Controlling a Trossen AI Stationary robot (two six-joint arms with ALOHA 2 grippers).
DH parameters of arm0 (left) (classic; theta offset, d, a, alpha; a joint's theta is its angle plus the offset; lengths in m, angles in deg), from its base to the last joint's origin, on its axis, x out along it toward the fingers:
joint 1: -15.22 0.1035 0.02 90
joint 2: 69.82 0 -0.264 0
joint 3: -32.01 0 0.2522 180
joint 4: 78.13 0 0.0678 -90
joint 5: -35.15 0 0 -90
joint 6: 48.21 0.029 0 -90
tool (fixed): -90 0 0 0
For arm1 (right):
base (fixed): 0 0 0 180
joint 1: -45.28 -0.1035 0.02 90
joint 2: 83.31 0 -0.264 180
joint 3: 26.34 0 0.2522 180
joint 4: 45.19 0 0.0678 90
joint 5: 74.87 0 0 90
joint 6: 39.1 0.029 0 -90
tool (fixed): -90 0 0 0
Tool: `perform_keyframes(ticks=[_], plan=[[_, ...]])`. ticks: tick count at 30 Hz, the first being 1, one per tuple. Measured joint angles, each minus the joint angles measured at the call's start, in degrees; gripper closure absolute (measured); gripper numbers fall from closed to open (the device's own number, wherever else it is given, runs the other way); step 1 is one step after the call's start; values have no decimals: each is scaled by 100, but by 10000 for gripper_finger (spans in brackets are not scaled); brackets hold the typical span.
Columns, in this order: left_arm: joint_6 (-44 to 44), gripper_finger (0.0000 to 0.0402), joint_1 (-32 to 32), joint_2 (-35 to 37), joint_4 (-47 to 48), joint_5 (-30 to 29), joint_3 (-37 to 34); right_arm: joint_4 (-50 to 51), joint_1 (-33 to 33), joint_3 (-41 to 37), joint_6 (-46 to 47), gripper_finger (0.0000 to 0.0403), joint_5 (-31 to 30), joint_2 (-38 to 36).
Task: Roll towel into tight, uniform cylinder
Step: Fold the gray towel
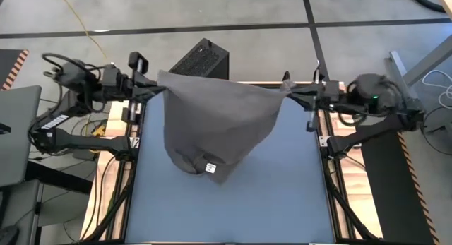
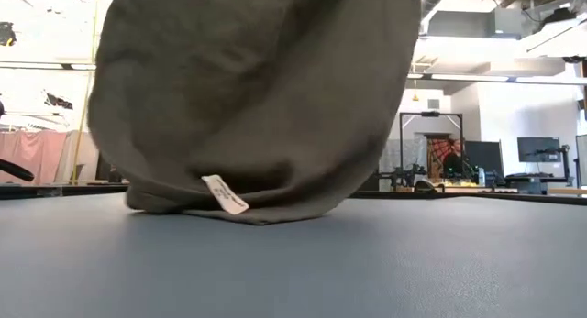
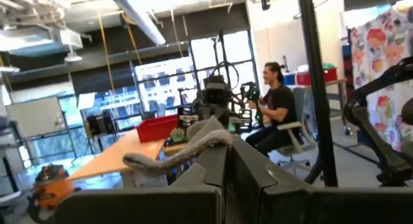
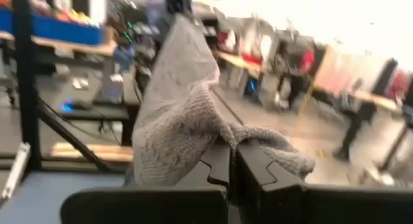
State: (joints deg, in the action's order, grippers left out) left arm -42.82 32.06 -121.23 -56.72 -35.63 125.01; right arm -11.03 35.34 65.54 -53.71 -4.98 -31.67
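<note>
The taupe towel point(image 1: 215, 121) hangs spread between my two grippers above the table's far part. Its lower end point(image 2: 238, 203), with a small white tag point(image 1: 210, 167), rests bunched on the blue-grey tabletop point(image 1: 233, 210). My left gripper point(image 1: 161, 90) is shut on the towel's upper left corner. My right gripper point(image 1: 288, 88) is shut on its upper right corner. Both are raised near the table's far edge. My left gripper pinches the towel's top left corner point(image 3: 213, 135) between its two shut fingers, coming level from the table's left. The cloth runs taut toward the other gripper and hangs below. My right gripper pinches the towel's top right corner point(image 4: 222, 137) between its two shut fingers, coming level from the table's right. A bunch of cloth sticks out past the fingers. The towel hangs below, its lower end on the table.
A black box point(image 1: 201, 60) stands beyond the table's far edge behind the towel. The table's near half point(image 1: 233, 217) is bare tabletop. Grey flat panels sit left of the table. A person point(image 3: 277, 101) sits in the room beyond.
</note>
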Motion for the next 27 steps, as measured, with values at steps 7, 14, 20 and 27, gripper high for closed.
perform_keyframes(ticks=[7,14,20,27], plan=[[273,401,0,-82,42,49,545,-500,-410,393,-723,376,85,283],[211,401,0,-394,44,855,1281,-1161,-636,1083,-1150,376,583,701],[146,401,-122,-751,37,1766,1983,-1087,-960,1953,-1806,376,1597,1192],[209,401,-365,-1137,29,1954,2601,-917,-1086,2983,-2159,376,1671,1844]])
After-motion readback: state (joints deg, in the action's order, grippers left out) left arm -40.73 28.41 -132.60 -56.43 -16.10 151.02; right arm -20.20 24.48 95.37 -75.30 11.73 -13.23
